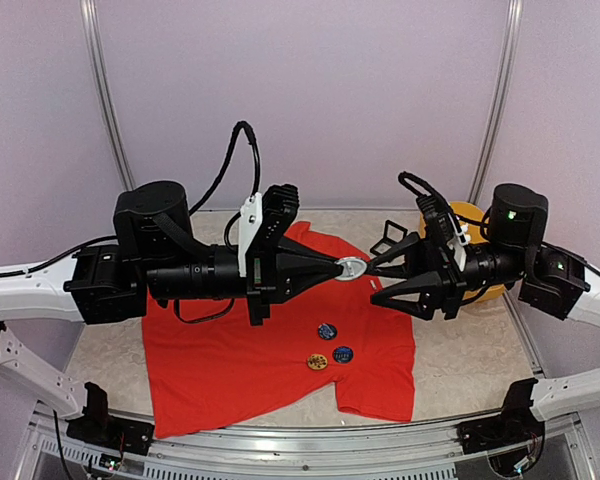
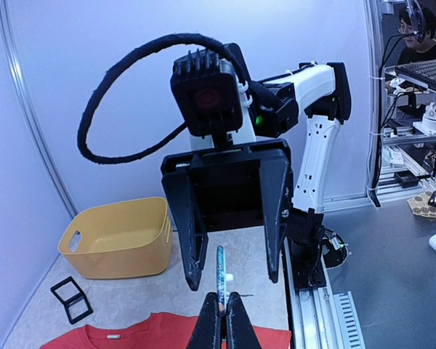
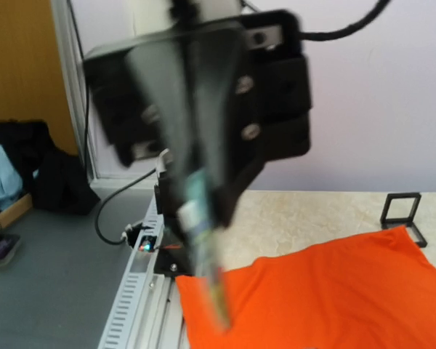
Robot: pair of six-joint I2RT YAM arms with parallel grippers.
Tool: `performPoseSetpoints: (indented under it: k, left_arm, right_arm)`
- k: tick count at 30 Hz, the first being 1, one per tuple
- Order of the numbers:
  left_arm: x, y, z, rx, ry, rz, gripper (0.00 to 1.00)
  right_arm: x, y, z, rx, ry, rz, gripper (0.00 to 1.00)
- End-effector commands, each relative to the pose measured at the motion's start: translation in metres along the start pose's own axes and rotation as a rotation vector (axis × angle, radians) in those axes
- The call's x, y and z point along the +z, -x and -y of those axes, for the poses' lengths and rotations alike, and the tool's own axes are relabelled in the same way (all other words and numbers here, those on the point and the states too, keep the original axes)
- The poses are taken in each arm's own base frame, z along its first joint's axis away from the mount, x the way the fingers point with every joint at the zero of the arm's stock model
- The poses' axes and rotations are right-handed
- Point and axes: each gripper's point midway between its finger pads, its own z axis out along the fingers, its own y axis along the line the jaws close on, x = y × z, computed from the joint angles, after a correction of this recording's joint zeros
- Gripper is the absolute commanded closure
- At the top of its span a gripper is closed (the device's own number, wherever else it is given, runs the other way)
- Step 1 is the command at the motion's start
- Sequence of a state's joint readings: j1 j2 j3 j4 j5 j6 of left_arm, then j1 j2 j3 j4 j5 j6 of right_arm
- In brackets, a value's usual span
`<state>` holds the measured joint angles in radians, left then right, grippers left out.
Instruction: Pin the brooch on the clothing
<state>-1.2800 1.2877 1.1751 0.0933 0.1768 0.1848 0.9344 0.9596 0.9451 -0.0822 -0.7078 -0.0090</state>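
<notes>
The red-orange T-shirt (image 1: 230,360) lies flat on the table; it also shows in the left wrist view (image 2: 152,333) and the right wrist view (image 3: 334,291). My left gripper (image 1: 342,267) is shut on a round brooch (image 1: 351,267) and holds it in the air above the shirt's upper right part. In the left wrist view the brooch (image 2: 220,273) stands edge-on above my shut left gripper (image 2: 222,295). My right gripper (image 1: 376,281) is open and faces it, its fingertips just short of the brooch. The right wrist view shows the brooch (image 3: 203,251) blurred.
Three round brooches (image 1: 326,330) (image 1: 343,354) (image 1: 318,362) lie on the shirt's lower right. A yellow basket (image 1: 472,214) stands at the back right, also in the left wrist view (image 2: 120,236). A small black frame (image 1: 387,238) lies near the shirt's collar.
</notes>
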Motion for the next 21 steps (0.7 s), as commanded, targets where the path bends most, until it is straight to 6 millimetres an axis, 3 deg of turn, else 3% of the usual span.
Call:
performPoseSetpoints:
  k: [1,5,7,21]
  left_arm:
    - [-0.006,0.000,0.000,-0.007,0.005,-0.021,1.00]
    - [-0.003,-0.003,-0.004,-0.010,0.025,-0.041,1.00]
    - [-0.001,-0.003,-0.005,-0.012,0.029,-0.045,1.00]
    - [0.003,-0.007,-0.008,-0.012,0.034,-0.086,1.00]
  right_arm:
    - [-0.010,0.000,0.008,-0.039,-0.076,-0.040,0.54]
    - [-0.008,0.032,0.023,-0.022,-0.144,0.060,0.63]
    - [-0.004,0.039,0.023,-0.022,-0.141,0.084,0.69]
    - [-0.002,0.032,0.029,-0.006,-0.175,0.039,0.70]
